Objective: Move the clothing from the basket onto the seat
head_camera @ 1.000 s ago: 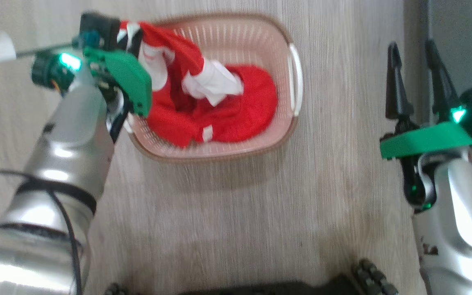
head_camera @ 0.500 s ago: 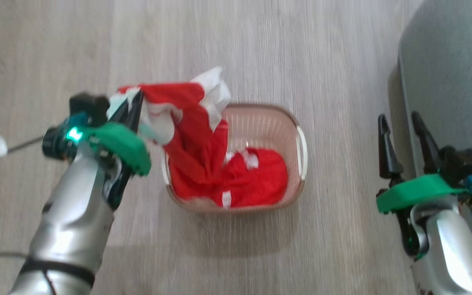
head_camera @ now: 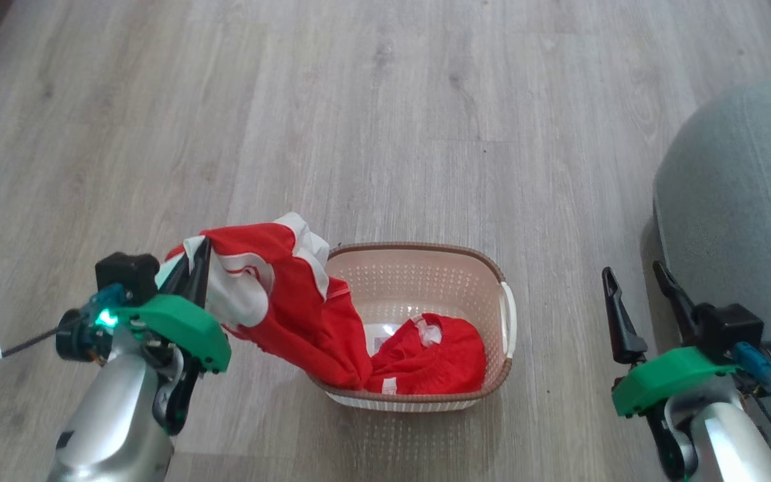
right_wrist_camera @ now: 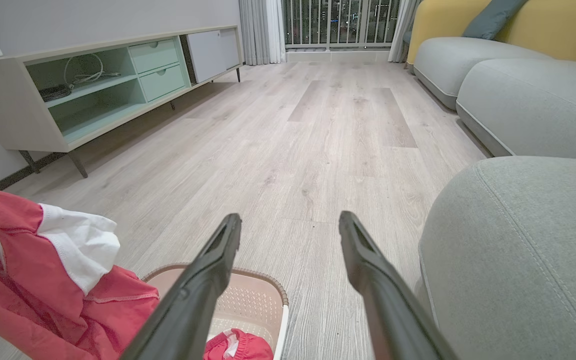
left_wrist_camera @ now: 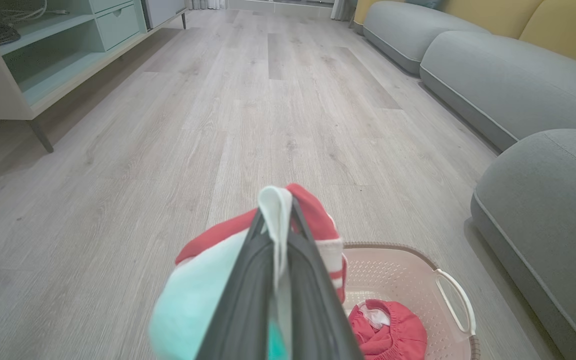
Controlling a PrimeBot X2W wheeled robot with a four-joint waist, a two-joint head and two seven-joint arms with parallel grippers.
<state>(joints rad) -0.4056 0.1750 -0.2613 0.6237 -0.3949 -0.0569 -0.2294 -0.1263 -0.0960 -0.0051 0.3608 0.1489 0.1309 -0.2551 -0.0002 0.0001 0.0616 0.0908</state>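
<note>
Head view, left to right. Left gripper (head_camera: pixel 201 251) — left of the basket (head_camera: pixel 419 249) and higher than its rim, fingers clamped together on a red-and-white garment (head_camera: pixel 298 301). The cloth drapes from the fingertips across the basket's left rim, with its lower end inside. Second red garment (head_camera: pixel 436 355) (white trim showing) — bunched on the basket's bottom, toward its right side. Basket upright on the wooden floor (head_camera: pixel 385 120). Right gripper (head_camera: pixel 632 271): right of the basket, well apart from it, fingers spread, holding nothing. Grey seat (head_camera: pixel 747 187): right of the basket, just beyond the right gripper.
</note>
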